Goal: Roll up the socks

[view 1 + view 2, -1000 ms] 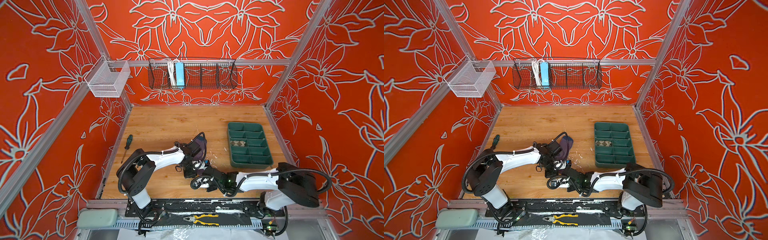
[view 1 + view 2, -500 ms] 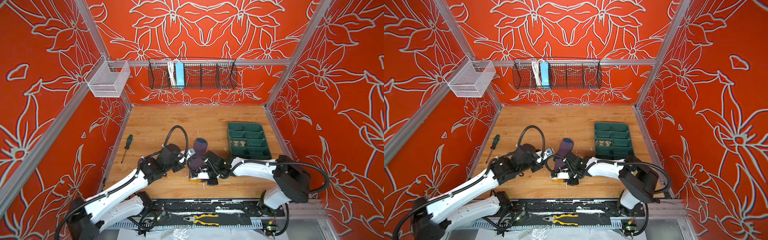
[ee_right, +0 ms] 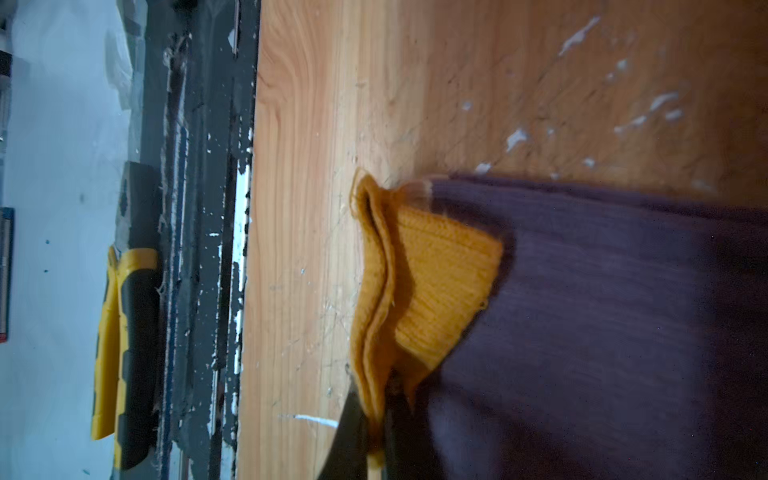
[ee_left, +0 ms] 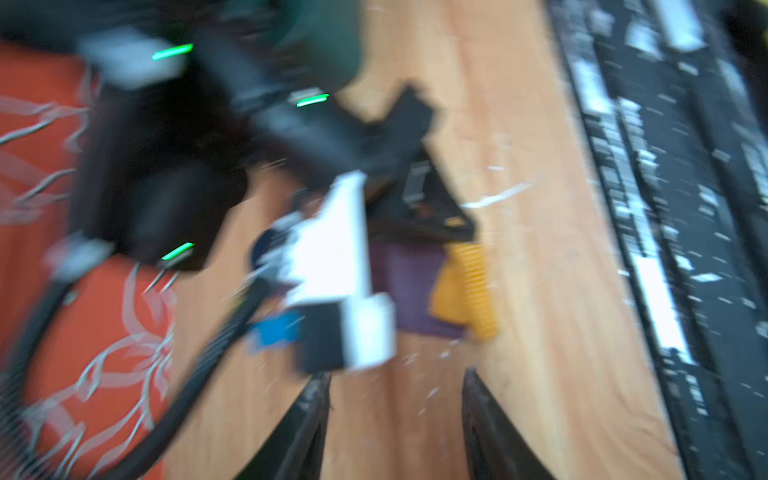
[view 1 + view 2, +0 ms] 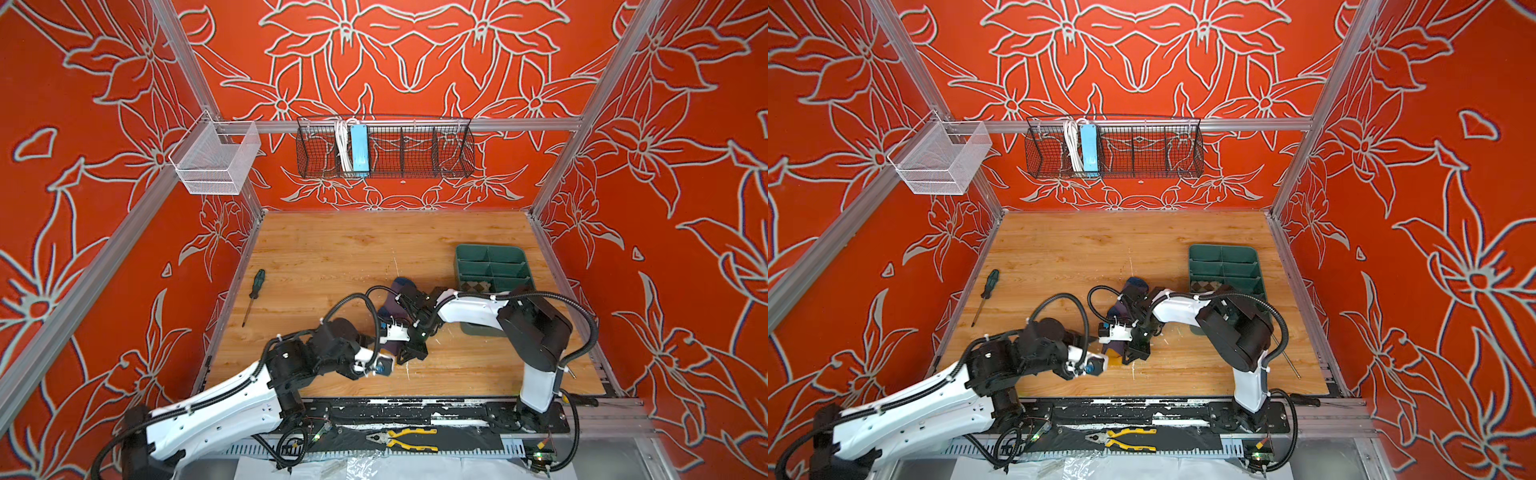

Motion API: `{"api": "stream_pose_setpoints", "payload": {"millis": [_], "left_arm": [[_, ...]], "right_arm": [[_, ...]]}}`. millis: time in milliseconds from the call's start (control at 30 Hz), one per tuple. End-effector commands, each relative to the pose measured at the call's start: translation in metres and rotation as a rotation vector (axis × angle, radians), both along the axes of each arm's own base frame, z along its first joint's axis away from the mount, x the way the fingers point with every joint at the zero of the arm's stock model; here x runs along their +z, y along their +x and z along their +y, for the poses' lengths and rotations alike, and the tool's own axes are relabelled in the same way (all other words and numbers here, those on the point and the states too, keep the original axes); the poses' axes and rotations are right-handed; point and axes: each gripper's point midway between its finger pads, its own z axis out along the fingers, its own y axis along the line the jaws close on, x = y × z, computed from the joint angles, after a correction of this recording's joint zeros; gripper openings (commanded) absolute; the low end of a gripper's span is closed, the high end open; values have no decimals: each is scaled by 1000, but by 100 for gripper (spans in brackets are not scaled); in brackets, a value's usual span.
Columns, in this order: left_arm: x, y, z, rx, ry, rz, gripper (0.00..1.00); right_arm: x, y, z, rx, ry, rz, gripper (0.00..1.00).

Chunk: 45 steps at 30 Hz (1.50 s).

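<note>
The left gripper point(image 5: 386, 366) has let go. A second ago it was clamped higher in the frame, over the middle of the purple sock point(image 5: 388, 309). Now it sits just below and left of the sock's lower end. Its fingers point(image 4: 307, 415) are partway apart with only bare wood between them (the left wrist view is smeared, but the gap is plain). The right gripper point(image 3: 376, 401) has moved up the frame and stays closed tight on the folded edge of the mustard toe point(image 3: 436, 282).

The purple sock lies unrolled on the table point(image 5: 332, 249), just below centre in both top views. It runs from a bluish cuff point(image 5: 402, 286) at its upper end down to the toe. The body is dark ribbed purple, and the toe is creased into a double layer. The beige sock point(image 5: 478, 286) sits in a left-hand compartment of the tray point(image 5: 488, 248), right of centre, with its brown diamonds showing.

Only the right wrist view shows the pinch itself, because in the top views the grippers cover most of the toe. Only the top views show the cuff and the beige sock.
</note>
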Motion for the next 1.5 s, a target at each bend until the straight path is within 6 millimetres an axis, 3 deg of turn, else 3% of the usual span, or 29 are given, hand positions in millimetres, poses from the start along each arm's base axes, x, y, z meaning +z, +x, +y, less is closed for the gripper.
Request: {"api": "stream_pose_setpoints", "payload": {"millis": [0, 100, 267, 567, 700, 800, 1000, 1100, 1300, 1467], "left_arm": [[-23, -15, -18, -119, 38, -17, 48], [-40, -16, -25, -94, 56, 29, 43], [-68, -4, -27, 5, 74, 51, 42], [-93, 30, -22, 226, 100, 2, 42], [-100, 33, -20, 235, 122, -5, 40], [-107, 30, -17, 231, 155, 22, 33], [-113, 22, -16, 234, 236, 128, 5], [-114, 25, -14, 261, 291, 151, 0], [-107, 21, -14, 285, 332, 319, 0], [-96, 13, -22, 293, 312, 549, 0]], "right_arm": [[-12, 0, -7, -16, -62, 63, 0], [-12, 3, -6, -26, -59, 74, 0], [-9, 5, -7, -30, -43, 82, 0], [-4, 4, -7, -22, -25, 98, 0], [-3, 6, -8, -28, -21, 105, 0], [-1, 7, -8, -32, -18, 105, 0], [4, 9, -9, -47, 5, 94, 0], [10, 11, -10, -61, 20, 76, 11], [33, 33, -19, -182, 85, -81, 31], [70, 80, -50, -467, 149, -299, 36]]}}
